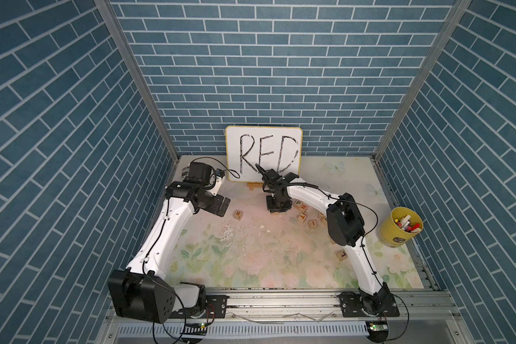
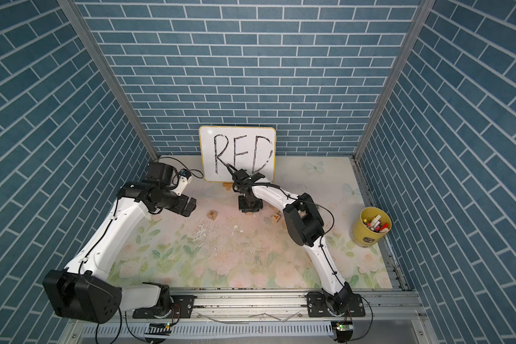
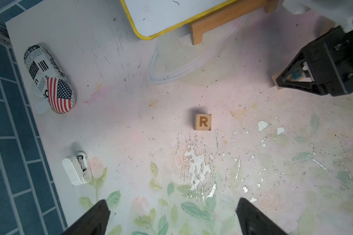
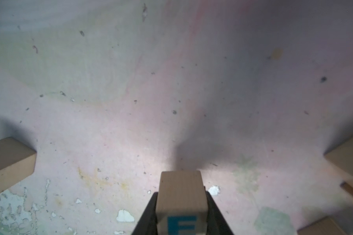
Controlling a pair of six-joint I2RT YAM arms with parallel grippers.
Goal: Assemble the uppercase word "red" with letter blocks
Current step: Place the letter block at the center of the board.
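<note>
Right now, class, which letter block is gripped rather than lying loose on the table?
The blue-lettered block, clamped in the right gripper's jaws; the R block and the other blocks lie free on the table.

Robot lab test cell, not a lived-in room

Blue brick-print wall panels (image 1: pixel 280 74) stand between bare aluminium frame posts (image 1: pixel 134 74); two white robot arms (image 1: pixel 164 235) are bolted to an aluminium rail (image 1: pixel 280 300) along the front edge, with loose black cables trailing; the counter (image 1: pixel 251 253) wears a scuffed, flaking floral sheet; a whiteboard (image 1: pixel 262 140) handwritten RED stands at the back; a yellow cup (image 1: pixel 395 235) of markers and scattered letter blocks (image 1: pixel 302 217) lie about.
</note>
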